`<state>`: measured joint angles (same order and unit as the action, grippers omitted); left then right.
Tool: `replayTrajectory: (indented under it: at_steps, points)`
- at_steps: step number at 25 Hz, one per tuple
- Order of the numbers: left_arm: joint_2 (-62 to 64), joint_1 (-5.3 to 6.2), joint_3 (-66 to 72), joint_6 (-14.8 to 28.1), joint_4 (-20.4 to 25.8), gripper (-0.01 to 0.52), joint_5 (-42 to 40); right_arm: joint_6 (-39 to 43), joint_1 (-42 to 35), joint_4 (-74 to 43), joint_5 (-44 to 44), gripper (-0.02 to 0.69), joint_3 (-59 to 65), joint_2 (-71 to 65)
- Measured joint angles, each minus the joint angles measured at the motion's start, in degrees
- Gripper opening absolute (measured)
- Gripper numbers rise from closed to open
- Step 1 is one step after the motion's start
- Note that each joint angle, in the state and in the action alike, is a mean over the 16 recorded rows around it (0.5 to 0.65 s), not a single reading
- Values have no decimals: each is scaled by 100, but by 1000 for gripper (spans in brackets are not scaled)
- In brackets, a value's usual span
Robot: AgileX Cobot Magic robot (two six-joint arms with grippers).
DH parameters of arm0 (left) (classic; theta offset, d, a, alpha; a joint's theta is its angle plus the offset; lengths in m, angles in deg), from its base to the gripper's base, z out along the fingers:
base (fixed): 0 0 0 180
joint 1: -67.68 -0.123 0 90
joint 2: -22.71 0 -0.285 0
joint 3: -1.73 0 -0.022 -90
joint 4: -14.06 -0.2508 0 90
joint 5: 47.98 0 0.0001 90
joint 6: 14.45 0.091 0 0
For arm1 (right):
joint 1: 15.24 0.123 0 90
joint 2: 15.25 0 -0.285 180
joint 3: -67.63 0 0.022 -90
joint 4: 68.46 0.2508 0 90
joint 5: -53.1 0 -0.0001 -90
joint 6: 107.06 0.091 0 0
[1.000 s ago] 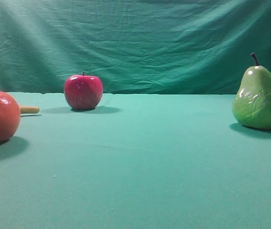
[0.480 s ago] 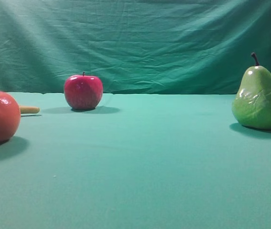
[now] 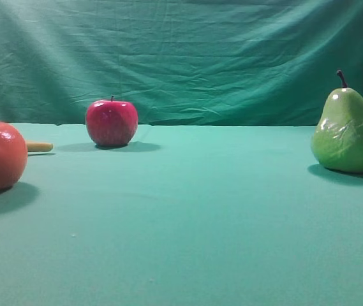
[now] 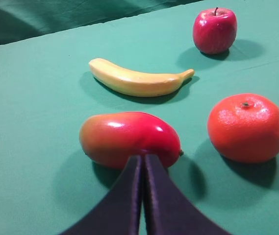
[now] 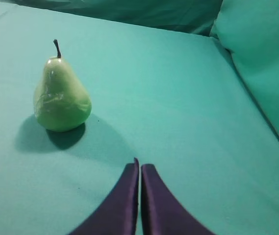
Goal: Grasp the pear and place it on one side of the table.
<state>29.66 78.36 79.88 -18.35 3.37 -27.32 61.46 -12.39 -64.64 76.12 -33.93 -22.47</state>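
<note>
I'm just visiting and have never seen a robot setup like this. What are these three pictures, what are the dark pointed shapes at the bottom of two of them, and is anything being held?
It is a two-armed robot. One camera looks across the table from the front; the other two ride on the arms' wrists. The dark shapes are the grippers, seen from behind. The left gripper is shut, holding nothing, just in front of a red mango, with a banana, a tomato and a red apple beyond. The right gripper is also shut and empty, facing the pear, which stands upright on the cloth, untouched.
</note>
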Motion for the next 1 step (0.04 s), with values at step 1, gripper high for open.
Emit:
replayTrajectory:
  at_steps: [1]
  points:
    - [0, 0, 0, 0, 0, 0, 0, 0, 0, 0, 0, 0, 0, 0]
